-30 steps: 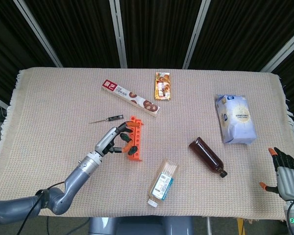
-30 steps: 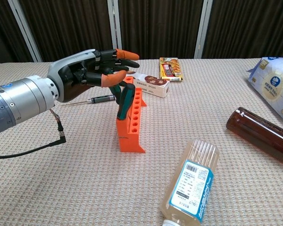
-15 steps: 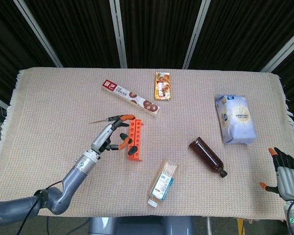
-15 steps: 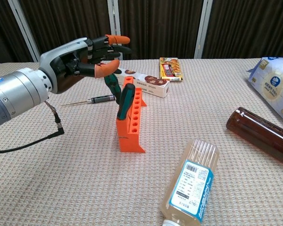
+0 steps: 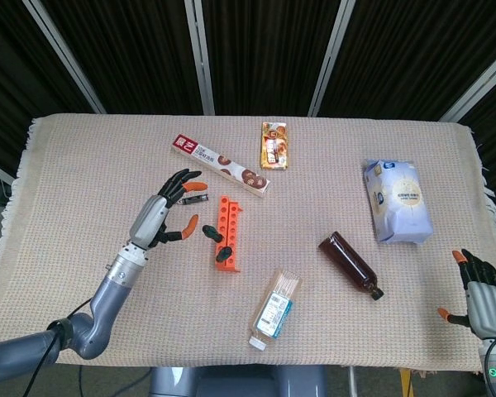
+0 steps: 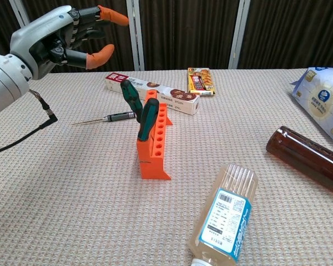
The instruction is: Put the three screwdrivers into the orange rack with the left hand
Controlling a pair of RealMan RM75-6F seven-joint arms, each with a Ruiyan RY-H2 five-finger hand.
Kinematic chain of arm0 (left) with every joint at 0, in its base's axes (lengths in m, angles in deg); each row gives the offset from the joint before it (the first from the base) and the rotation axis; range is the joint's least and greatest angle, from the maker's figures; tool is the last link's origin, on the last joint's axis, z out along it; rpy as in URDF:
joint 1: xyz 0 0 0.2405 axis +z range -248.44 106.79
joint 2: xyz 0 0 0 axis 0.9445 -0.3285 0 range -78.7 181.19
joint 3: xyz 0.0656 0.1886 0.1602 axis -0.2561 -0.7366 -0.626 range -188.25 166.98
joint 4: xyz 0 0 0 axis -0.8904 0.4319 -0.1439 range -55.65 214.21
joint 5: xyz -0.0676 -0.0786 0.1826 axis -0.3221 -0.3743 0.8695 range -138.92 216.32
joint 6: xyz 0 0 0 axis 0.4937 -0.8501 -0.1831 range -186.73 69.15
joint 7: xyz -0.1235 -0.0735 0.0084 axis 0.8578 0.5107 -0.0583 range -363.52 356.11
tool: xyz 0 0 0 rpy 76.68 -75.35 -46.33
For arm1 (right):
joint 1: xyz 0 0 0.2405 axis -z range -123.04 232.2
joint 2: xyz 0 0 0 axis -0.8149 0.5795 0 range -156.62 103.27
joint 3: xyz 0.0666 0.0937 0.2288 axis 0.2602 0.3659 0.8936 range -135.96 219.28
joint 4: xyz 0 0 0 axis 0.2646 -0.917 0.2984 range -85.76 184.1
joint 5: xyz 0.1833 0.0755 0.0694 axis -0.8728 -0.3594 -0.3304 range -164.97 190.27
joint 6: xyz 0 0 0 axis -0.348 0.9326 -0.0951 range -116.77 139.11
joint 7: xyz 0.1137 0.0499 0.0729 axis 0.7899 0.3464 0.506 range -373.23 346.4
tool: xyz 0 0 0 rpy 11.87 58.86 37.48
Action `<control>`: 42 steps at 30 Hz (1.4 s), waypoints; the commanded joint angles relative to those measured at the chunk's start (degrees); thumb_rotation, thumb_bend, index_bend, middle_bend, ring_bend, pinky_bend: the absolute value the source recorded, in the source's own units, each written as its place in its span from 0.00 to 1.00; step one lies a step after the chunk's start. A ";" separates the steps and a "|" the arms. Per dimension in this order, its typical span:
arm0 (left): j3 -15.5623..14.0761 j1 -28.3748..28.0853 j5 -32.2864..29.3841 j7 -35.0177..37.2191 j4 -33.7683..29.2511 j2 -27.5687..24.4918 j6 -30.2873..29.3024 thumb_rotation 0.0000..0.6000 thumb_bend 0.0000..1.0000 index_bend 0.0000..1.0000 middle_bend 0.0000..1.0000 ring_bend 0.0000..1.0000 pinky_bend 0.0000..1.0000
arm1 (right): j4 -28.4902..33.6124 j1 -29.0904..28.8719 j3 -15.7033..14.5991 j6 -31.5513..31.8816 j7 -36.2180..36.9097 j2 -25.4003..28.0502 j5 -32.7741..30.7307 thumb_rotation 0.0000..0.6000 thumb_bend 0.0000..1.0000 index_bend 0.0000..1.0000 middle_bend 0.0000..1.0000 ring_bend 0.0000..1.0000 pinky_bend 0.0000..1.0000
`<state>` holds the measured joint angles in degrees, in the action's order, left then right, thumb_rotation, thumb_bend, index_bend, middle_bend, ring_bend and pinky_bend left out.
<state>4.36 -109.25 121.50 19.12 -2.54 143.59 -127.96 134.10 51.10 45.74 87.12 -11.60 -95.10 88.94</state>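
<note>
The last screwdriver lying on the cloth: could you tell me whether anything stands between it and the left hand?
Nothing visible does. The left hand is raised, open and empty, above the loose screwdriver. The orange rack, already holding two screwdrivers, stands just to its right.

Left hand (image 6: 55, 33) raised, fingers spread, holding nothing; right hand (image 5: 482, 299) low, fingers apart.

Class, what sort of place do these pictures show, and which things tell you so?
Probably a robot test bench, not a home or workshop: a cloth-covered table against dark curtains, unrelated props like a snack box beside an orange rack, and a robot hand.
</note>
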 commanded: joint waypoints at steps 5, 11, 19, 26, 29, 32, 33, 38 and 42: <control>-0.14 -1.01 -8.85 -30.79 4.21 -3.89 5.21 1.00 0.48 0.30 0.05 0.00 0.05 | -0.34 -0.33 -0.10 -0.30 0.31 -0.30 0.49 1.00 0.00 0.00 0.00 0.00 0.00; 0.87 -5.10 -18.23 -45.71 6.51 -3.87 12.56 1.00 0.49 0.31 0.03 0.00 0.03 | -0.12 -0.53 -0.18 -0.05 0.19 -0.22 1.20 1.00 0.00 0.00 0.00 0.00 0.00; 0.82 -13.54 -30.34 -63.42 13.97 0.07 20.60 1.00 0.43 0.35 0.01 0.00 0.00 | 0.88 -0.30 -0.29 1.04 -0.43 0.47 1.93 1.00 0.00 0.00 0.00 0.00 0.00; 0.46 -20.66 -39.94 -74.09 20.93 6.35 23.60 1.00 0.33 0.33 0.00 0.00 0.00 | 1.32 0.41 -0.33 1.91 -0.53 0.90 1.51 1.00 0.00 0.00 0.00 0.00 0.00; 0.27 -22.11 -41.80 -75.79 22.69 8.12 23.84 1.00 0.32 0.33 0.00 0.00 0.00 | 1.38 0.55 -0.34 2.06 -0.54 1.04 1.43 1.00 0.00 0.00 0.00 0.00 0.00; -0.20 -24.10 -43.54 -77.95 25.55 10.89 24.02 1.00 0.32 0.33 0.00 0.00 0.00 | 1.41 0.78 -0.33 2.28 -0.42 1.21 1.28 1.00 0.00 0.00 0.00 0.00 0.00; -0.32 -24.81 -43.72 -78.46 26.71 12.05 24.04 1.00 0.32 0.34 0.00 0.00 0.00 | 1.36 0.89 -0.32 2.38 -0.31 1.24 1.19 1.00 0.00 0.00 0.00 0.00 0.00; -0.34 -26.59 -44.43 -78.92 31.70 16.08 23.70 1.00 0.32 0.35 0.00 0.00 0.00 | 1.06 1.32 -0.30 2.75 0.31 1.34 0.97 1.00 0.00 0.00 0.00 0.00 0.00; 0.10 -26.90 -44.82 -77.66 34.34 17.96 24.19 1.00 0.32 0.35 0.00 0.00 0.00 | 0.92 1.55 -0.30 2.87 0.77 1.42 0.88 1.00 0.00 0.00 0.00 0.00 0.00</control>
<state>4.31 -135.85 76.92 -58.96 31.15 160.96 -103.95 135.03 52.63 45.45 89.98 -10.84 -93.69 89.82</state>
